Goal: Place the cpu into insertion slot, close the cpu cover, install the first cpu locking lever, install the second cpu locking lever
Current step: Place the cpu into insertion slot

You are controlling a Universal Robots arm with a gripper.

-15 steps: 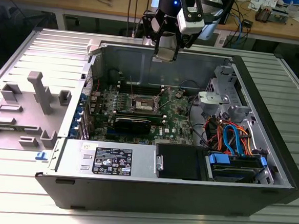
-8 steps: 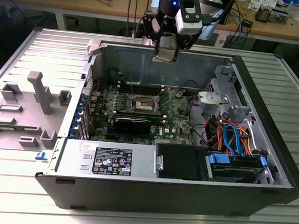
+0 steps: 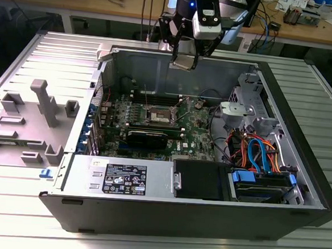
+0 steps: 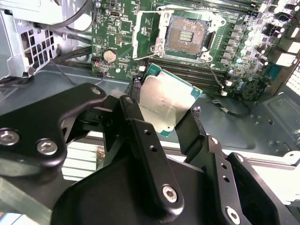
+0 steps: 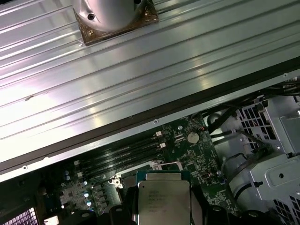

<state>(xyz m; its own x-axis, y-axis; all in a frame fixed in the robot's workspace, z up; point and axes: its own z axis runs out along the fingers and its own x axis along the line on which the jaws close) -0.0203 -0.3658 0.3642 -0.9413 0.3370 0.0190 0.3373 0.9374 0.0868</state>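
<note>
While the single gripper [image 3: 183, 61] hangs above the far wall of the open computer case [image 3: 226, 77] in the exterior view, its two black fingers [image 4: 140, 136] are clenched on opposite edges of the one cpu [image 4: 166, 101]. The chip is held high, well apart from the board, and its dull silver top faces both wrist cameras. It sits tilted rather than level. It is nearly square, so no long axis stands out, and in the second wrist view one corner points toward the one insertion slot [image 4: 185, 35]. That slot lies uncovered on the green circuit board [image 4: 122, 28], dark contacts exposed, with one coin battery [image 4: 108, 56] nearby.
</note>
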